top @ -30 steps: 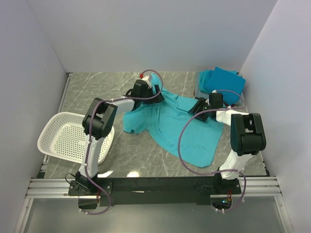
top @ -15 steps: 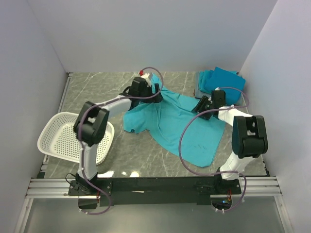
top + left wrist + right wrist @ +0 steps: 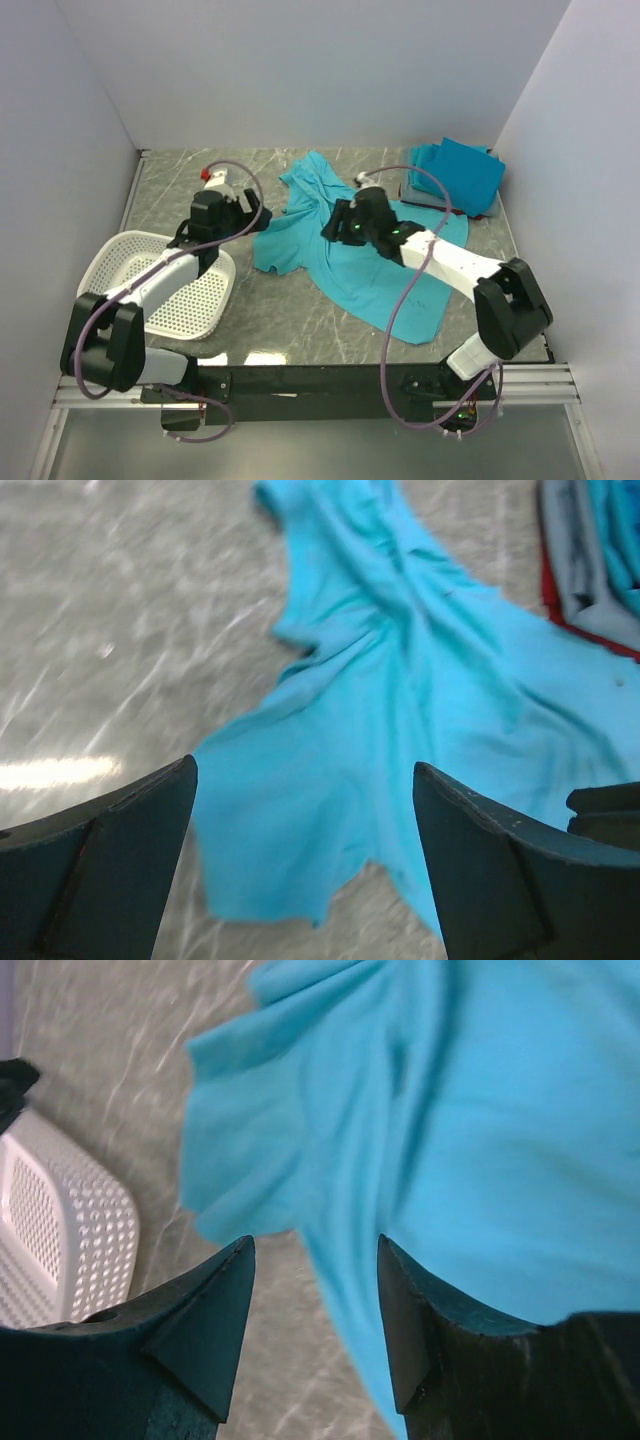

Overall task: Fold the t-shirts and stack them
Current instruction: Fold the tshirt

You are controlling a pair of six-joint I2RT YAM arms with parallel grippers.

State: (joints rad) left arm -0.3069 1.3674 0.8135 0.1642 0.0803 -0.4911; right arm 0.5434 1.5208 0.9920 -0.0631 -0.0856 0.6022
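Observation:
A bright teal t-shirt [image 3: 380,275] lies spread and wrinkled on the marble table, one sleeve reaching toward the back. Folded t-shirts [image 3: 462,172] are stacked at the back right, teal on top; the left wrist view shows a grey layer [image 3: 580,565] and a red edge [image 3: 562,610] beneath. My left gripper [image 3: 250,215] hovers left of the spread shirt, open and empty, with the shirt [image 3: 400,710] ahead of its fingers. My right gripper [image 3: 335,228] hangs over the shirt's left part, open, with the shirt's edge [image 3: 450,1150] below its jaws and nothing between them.
A white perforated basket [image 3: 120,285] stands at the left near my left arm and shows in the right wrist view too, the basket [image 3: 60,1230] at the left edge. Walls close the table on three sides.
My left arm has swung left, away from the shirt's collar toward the basket. My right arm has reached across from the right side to the shirt's left part. The shirt's upper part now lies spread out.

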